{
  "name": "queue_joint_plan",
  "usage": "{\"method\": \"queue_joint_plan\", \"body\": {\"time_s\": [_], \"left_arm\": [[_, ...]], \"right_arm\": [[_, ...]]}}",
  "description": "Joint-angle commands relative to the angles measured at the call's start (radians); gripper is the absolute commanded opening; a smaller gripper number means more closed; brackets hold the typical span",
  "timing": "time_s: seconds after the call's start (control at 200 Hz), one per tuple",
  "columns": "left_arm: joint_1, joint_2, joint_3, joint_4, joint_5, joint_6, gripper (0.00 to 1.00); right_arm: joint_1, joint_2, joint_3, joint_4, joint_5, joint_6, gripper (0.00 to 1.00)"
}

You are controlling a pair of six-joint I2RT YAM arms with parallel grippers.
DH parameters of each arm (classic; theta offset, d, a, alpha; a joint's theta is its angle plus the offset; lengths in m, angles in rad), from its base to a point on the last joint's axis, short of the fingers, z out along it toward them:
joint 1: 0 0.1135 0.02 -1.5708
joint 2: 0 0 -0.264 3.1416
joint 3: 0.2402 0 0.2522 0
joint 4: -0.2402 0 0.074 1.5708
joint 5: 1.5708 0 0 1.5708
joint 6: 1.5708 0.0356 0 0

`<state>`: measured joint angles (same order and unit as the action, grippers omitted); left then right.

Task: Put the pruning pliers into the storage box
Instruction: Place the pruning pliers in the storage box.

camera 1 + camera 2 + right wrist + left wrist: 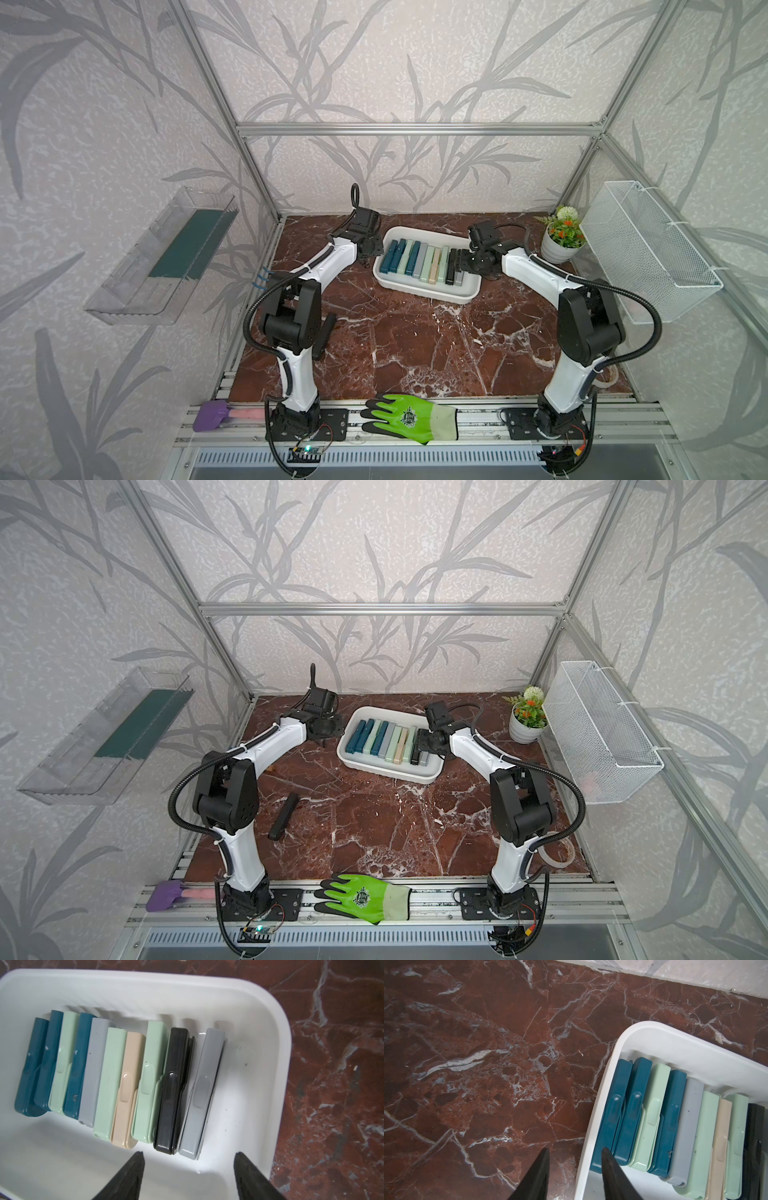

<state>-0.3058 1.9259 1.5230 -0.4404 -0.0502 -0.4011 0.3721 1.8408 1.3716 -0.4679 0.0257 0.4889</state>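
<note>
Reached both bent arms inward to the storage box (424, 293). Held right gripper (189, 1155) wide, empty, over pruning pliers (116, 1076) rowed inside; left gripper (575, 1149) parted astride its rim. Spotted one black plier (284, 816) on the table (374, 833).

**A small cell with leaf wallpaper and a marble table**

The walls (374, 62) carry pale wallpaper with large grey leaves and stems. Bars of a silver metal frame (415, 129) run up the corners and across the back wall. The table (415, 353) is dark red marble with white veins; in both top views it fills the ground between the walls. A clear plastic shelf (158, 257) hangs on the left wall, with a dark green strip (191, 245) inside. A white wire basket (648, 257) hangs on the right wall. Near it, in the back corner, stands a small pot plant (559, 241) with orange and white flowers. Along the front edge lie silver rails (478, 422). The light is soft and even, and shadows are faint.
</note>
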Motion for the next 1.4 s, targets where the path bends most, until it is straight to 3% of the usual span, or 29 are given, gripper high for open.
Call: {"method": "queue_joint_plan", "body": {"time_s": [0.0, 0.31, 0.93, 1.25, 1.395], "left_arm": [[-0.003, 0.005, -0.013, 0.015, 0.004, -0.01, 0.42], [-0.005, 0.027, -0.021, 0.023, 0.014, -0.011, 0.42], [-0.038, 0.074, -0.039, 0.054, 0.056, -0.036, 0.4], [-0.043, 0.049, -0.066, 0.061, 0.053, -0.051, 0.39], [-0.037, -0.001, -0.081, 0.05, 0.002, -0.039, 0.44]], "right_arm": [[-0.002, 0.028, 0.022, 0.007, 0.017, 0.066, 0.7], [-0.004, 0.119, 0.032, 0.055, -0.038, 0.129, 0.7], [-0.01, 0.194, 0.078, 0.119, -0.16, 0.118, 0.69], [-0.012, 0.203, 0.115, 0.109, -0.161, 0.084, 0.69], [-0.013, 0.151, 0.113, 0.079, -0.113, 0.04, 0.75]]}}
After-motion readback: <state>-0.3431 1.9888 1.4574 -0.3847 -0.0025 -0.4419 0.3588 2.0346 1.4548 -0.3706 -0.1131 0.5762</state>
